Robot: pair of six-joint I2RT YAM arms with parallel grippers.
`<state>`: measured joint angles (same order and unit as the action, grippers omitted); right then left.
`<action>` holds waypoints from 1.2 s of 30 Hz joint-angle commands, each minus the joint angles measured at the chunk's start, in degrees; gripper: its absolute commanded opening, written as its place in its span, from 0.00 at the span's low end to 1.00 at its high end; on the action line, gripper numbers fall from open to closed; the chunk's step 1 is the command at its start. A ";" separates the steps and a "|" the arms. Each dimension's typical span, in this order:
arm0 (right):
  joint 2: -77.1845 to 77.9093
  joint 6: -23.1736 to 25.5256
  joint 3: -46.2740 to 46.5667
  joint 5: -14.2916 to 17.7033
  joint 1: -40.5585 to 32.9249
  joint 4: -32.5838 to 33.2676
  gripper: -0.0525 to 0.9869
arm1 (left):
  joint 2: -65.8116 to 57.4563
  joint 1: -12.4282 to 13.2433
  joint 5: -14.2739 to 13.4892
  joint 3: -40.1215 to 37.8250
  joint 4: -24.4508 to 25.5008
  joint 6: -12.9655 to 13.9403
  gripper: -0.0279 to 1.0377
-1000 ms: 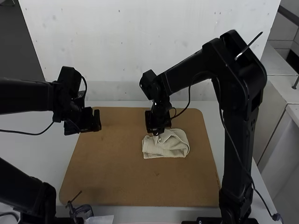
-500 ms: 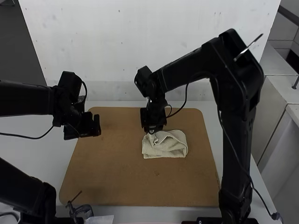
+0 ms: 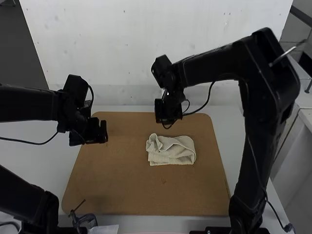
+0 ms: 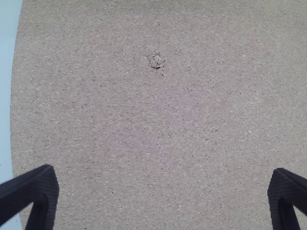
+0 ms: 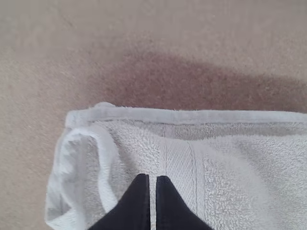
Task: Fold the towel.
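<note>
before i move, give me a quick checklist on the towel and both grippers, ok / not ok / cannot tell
1. Towel fully on the brown board: ok
2. Towel lying flat: not ok, the end at the high view's left is curled and bunched
3. Towel layers lined up: not ok, the upper layer falls short of the hemmed edge
4. Underside free of creases: cannot tell, it is hidden
5. Right gripper open for a grasp: not ok, fingers nearly together
6. Left gripper open and apart from the towel: ok
</note>
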<state>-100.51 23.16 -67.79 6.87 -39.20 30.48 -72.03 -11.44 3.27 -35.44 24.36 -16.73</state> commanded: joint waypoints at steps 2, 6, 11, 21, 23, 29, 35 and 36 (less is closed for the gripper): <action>-4.08 -0.83 0.82 0.51 -1.05 -2.27 0.07 | 1.19 -0.25 0.42 0.28 -0.54 -0.41 0.94; -6.01 -0.83 0.64 0.68 -2.02 -2.79 0.07 | 1.37 0.10 0.34 0.37 -0.54 -0.32 0.94; -8.04 -0.83 0.11 0.60 -2.81 -2.53 0.07 | 1.37 -0.16 0.42 0.46 -0.54 -0.32 0.94; -8.65 0.05 -1.47 0.42 -7.12 -2.18 0.07 | 1.28 0.10 0.34 0.90 -1.42 -0.23 0.94; -8.65 0.31 -2.08 0.42 -8.17 -2.09 0.07 | 1.19 0.10 0.34 0.99 -1.60 -0.23 0.94; -9.27 0.84 -3.67 0.42 -9.67 -2.27 0.07 | 1.01 0.19 0.42 1.34 -2.04 -0.06 0.94; -10.50 1.28 -4.37 0.42 -10.19 -2.27 0.07 | 0.40 0.72 0.51 1.95 -3.44 0.12 0.94; -10.58 1.28 -4.46 0.42 -10.19 -2.27 0.07 | 0.31 0.72 0.51 1.95 -3.44 0.21 0.94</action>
<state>-109.60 23.59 -70.50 6.96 -48.58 28.34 -72.05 -11.27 3.27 -33.87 21.43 -16.78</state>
